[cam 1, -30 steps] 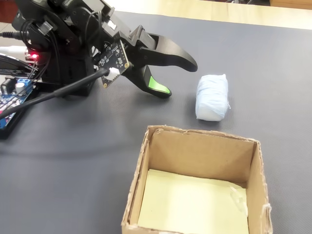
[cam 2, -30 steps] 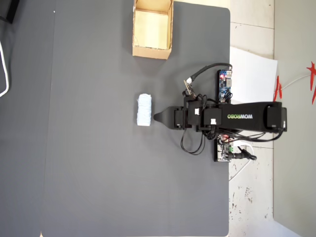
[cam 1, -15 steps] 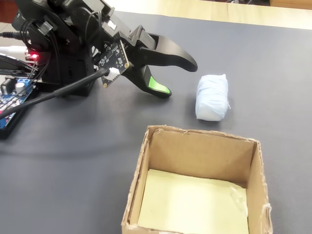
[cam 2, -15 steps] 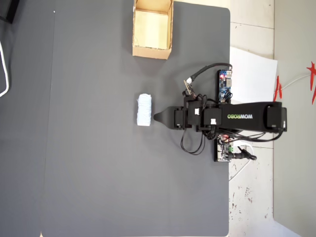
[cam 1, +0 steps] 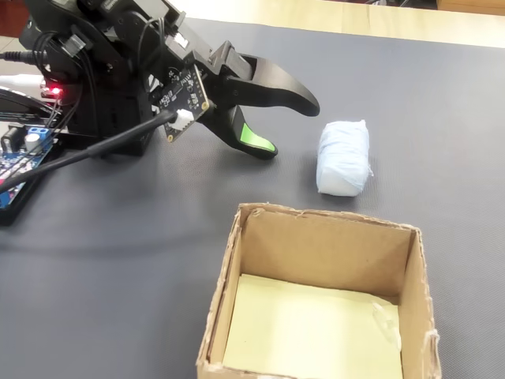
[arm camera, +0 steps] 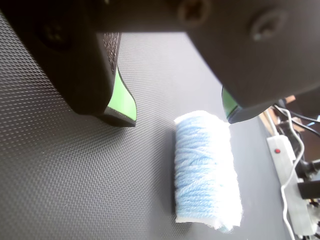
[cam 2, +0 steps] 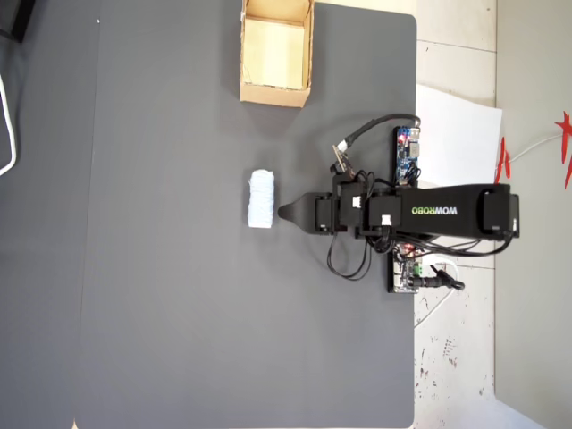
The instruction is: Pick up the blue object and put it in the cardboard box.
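Observation:
The blue object point(arm camera: 204, 167) is a pale blue wound roll lying on its side on the dark mat, seen also in the fixed view point(cam 1: 343, 156) and the overhead view point(cam 2: 261, 198). My gripper point(arm camera: 177, 119) is open, its two green-padded fingers spread wide just short of the roll's near end. In the fixed view the gripper point(cam 1: 290, 128) hovers low to the left of the roll, not touching it. The cardboard box point(cam 1: 327, 249) stands open in front, with a pale yellow floor and nothing in it. Overhead, the box point(cam 2: 275, 89) sits at the mat's top edge.
Circuit boards and cables point(cam 1: 24, 150) crowd the arm's base point(cam 2: 447, 213). A white power strip point(arm camera: 287, 170) lies off the mat's edge. A white paper sheet point(cam 2: 456, 134) lies beside the mat point(cam 2: 161, 268).

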Robot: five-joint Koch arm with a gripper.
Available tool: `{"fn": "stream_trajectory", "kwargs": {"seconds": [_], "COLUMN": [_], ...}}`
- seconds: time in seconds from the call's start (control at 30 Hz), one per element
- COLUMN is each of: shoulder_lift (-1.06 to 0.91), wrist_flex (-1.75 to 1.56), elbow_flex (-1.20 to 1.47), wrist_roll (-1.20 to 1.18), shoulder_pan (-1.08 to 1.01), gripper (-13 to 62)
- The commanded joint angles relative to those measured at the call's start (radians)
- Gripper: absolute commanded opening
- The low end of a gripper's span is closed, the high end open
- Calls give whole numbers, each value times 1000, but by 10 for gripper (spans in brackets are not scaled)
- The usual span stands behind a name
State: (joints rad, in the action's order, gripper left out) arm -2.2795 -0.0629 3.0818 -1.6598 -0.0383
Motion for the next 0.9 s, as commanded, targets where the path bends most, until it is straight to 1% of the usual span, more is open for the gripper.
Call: {"fn": "stream_trajectory", "kwargs": {"seconds": [0.0,0.23,0.4,0.5,0.77,0.83,0.87], "shoulder_lift": [-83,-84,-86,-87,-51,-20,28], "wrist_flex": [57,-95,-97,-72,184,308,430], "elbow_flex": [37,34,-40,-97,-382,-471,-548], "wrist_roll": [-14,0,124,124,138,137,137], "shoulder_pan": [3,3,2,0,-5,-3,-3], "gripper": [339,340,339,339,330,330,330]}}
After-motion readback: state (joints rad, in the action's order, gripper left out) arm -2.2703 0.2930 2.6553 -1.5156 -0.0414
